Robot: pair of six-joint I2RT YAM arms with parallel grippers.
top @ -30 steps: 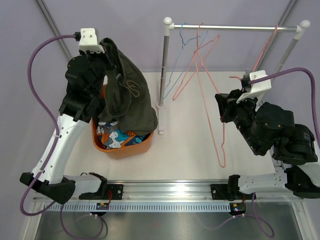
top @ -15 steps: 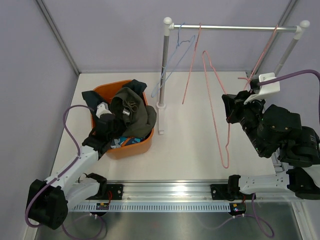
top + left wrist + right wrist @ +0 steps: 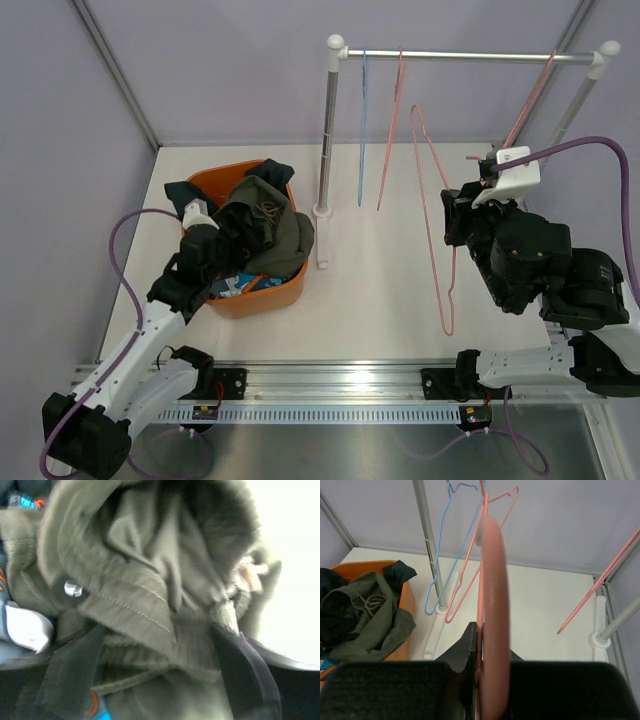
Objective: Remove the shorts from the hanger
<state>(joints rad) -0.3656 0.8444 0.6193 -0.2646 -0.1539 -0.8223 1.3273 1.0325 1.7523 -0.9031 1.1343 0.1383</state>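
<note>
The olive green shorts (image 3: pixel 262 225) lie crumpled on top of the orange basket (image 3: pixel 262 298), over patterned shorts (image 3: pixel 235 285) and dark shorts (image 3: pixel 185 192). My left gripper (image 3: pixel 226 238) hovers low over them. In the left wrist view it (image 3: pixel 156 630) stands open, with the olive fabric (image 3: pixel 150 580) lying loose between the spread fingers. My right gripper (image 3: pixel 455 215) is shut on a bare pink wire hanger (image 3: pixel 432 190) that hangs down toward the table. In the right wrist view the hanger (image 3: pixel 492 580) is pinched between the jaws of the gripper (image 3: pixel 482 645).
A metal rack stands at the back, with its rail (image 3: pixel 470 56) and left post (image 3: pixel 326 150). A blue hanger (image 3: pixel 362 130) and a pink hanger (image 3: pixel 390 130) hang empty from it, and another pink one (image 3: pixel 530 100) is at the right end.
My left arm came down from holding the olive shorts high and opened, leaving them on the basket. The hangers on the rail are still swinging. The right arm has hardly moved.
</note>
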